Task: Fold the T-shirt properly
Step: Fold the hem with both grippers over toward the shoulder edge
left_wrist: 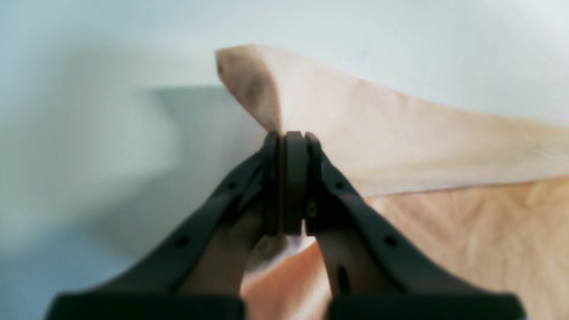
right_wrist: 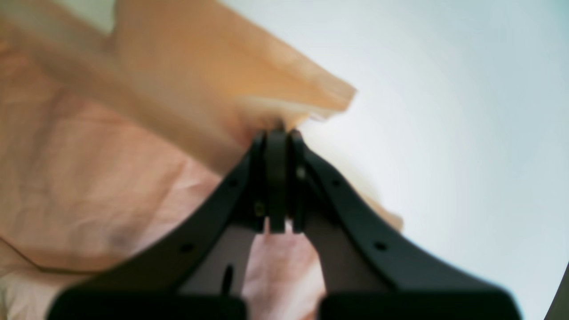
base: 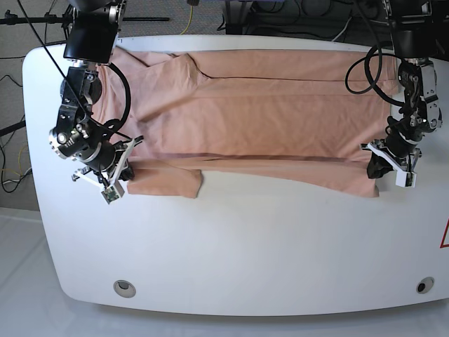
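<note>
T-shirt [base: 252, 112] lies spread sideways across the far half of the white desk [base: 245, 246], long axis running left-right in the base view, near edge doubled over into a fold line that runs most of the way across. A short flap of pink cloth sticks out toward the front near the base view's left end, by the right arm. Right hand [right_wrist: 278, 133] is clamped shut on the shirt: wrist view shows the jaws pressed together with a bunched corner of fabric pinched at the tips and lifted, more pink cloth lying below and to the left, bare desk to the right. Left hand [left_wrist: 289, 135] is also closed tight on the shirt: a peaked corner of fabric rises from the tips, the edge pulled taut and slanting off to the right, desk surface behind it. In the base view the left hand [base: 389, 165] sits at the shirt's right end by the near edge, the right hand [base: 116, 168] at the opposite end by the flap. Both wrist views are somewhat blurred, but the fabric's folds and edges are readable.
</note>
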`<action>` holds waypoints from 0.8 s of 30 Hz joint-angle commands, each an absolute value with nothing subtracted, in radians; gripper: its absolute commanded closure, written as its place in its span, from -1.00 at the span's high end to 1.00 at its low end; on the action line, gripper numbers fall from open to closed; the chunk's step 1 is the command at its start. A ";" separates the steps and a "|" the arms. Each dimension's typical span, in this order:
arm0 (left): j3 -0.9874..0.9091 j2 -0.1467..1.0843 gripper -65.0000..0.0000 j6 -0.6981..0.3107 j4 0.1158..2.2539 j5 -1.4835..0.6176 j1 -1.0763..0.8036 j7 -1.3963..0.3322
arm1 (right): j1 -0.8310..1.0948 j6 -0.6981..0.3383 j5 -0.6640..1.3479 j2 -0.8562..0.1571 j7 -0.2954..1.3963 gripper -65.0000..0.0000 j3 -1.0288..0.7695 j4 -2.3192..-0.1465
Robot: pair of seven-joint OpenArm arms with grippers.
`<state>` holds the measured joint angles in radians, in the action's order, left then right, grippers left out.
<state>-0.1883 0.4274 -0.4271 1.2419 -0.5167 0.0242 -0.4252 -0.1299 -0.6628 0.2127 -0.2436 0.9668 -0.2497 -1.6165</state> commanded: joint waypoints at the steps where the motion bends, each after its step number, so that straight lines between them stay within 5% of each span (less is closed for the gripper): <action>1: -0.202 0.456 -1.00 -0.426 1.268 -0.527 0.033 -0.406 | -0.138 -0.668 0.235 -0.255 0.965 -1.00 -0.271 -1.639; 24: -0.249 0.481 -1.00 -0.426 1.367 -0.524 -0.081 -0.419 | -0.045 -0.675 0.206 -0.261 1.053 -1.00 -0.266 -1.782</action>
